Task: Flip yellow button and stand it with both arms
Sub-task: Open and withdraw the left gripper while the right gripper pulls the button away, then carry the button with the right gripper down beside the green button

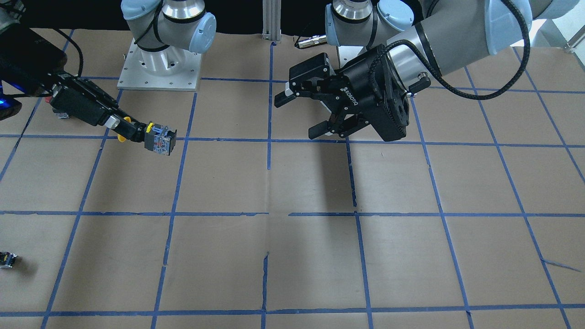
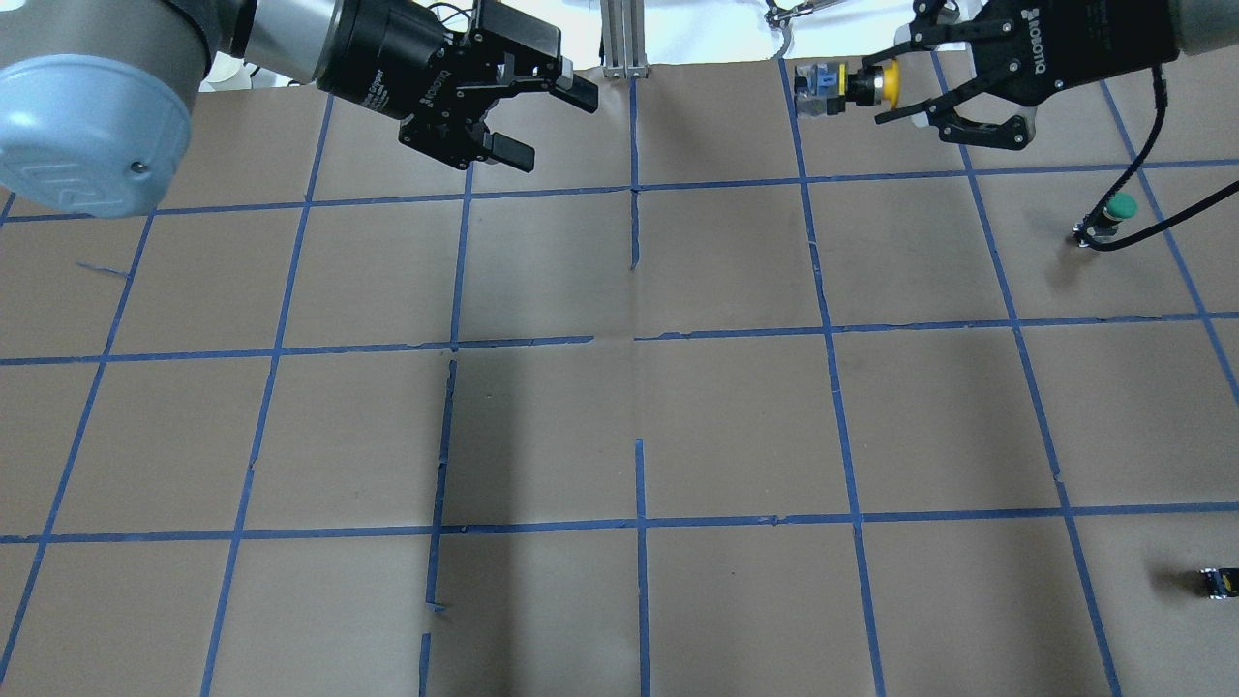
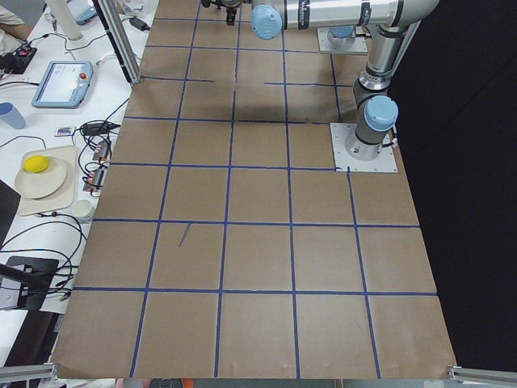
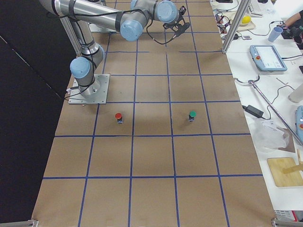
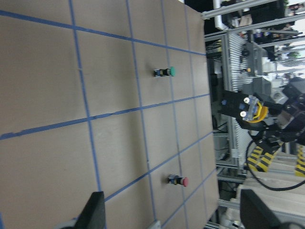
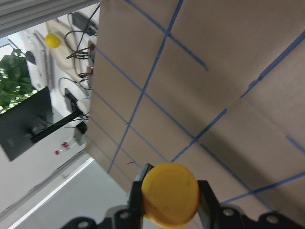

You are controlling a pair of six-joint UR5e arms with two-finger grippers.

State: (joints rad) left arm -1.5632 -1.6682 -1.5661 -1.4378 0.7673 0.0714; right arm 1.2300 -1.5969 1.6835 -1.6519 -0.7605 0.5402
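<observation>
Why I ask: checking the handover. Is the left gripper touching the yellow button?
No: the left gripper hangs open, well apart from the yellow button, which the right gripper holds.

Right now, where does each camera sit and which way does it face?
Front-facing: across the table, facing the robot; left arm, right arm holding the yellow button.
Overhead: behind the robot, looking forward and down; both arms.
Exterior left: table's left end; left arm near.
Exterior right: right end; right arm near.
Left wrist: faces the button; open jaws.
Right wrist: jaws around the yellow button.
Shared: first two show the button.
</observation>
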